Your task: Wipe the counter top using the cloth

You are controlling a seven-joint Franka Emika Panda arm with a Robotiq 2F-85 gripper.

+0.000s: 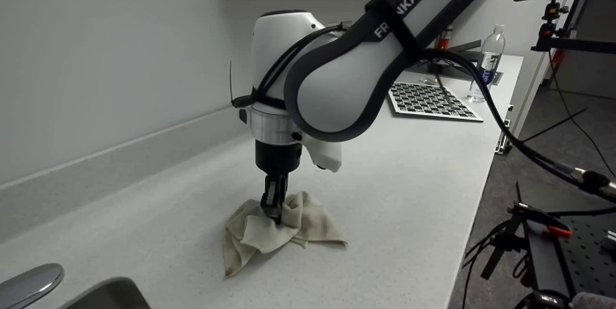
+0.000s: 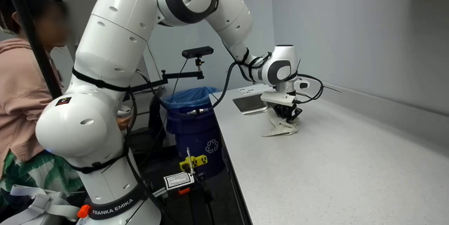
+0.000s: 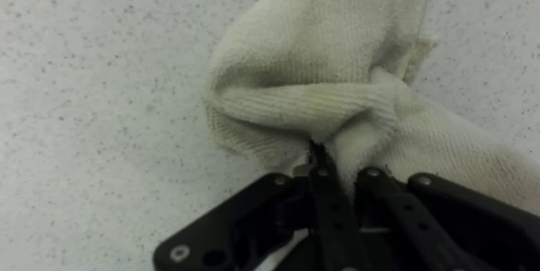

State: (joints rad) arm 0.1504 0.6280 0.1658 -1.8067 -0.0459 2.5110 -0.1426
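Fingers are clamping a gathered fold near the middle of the cloth, with fabric showing between them and their tips partly hiding among the creases. The cloth is lying bunched on the table, its loose ends spreading out from the grip. Its ribbed, wrinkled weave is suggesting something soft, limp and light; whether it is holding any damp, which would be adding weight, is not showing. Nothing about it is looking fragile, and the nap is probably giving the fingers good purchase, so slipping is looking unlikely. That thick central fold is looking like the right place for holding: a pinch at a thin corner would probably be leaving most of the fabric trailing. Limp as it is, the cloth is likely to be taking a drag better than a push, since a leading edge may be rolling under. Nearby, the sink is opening in the table; farther off, the checkered mat is lying flat, with a bottle standing upright just beside it.
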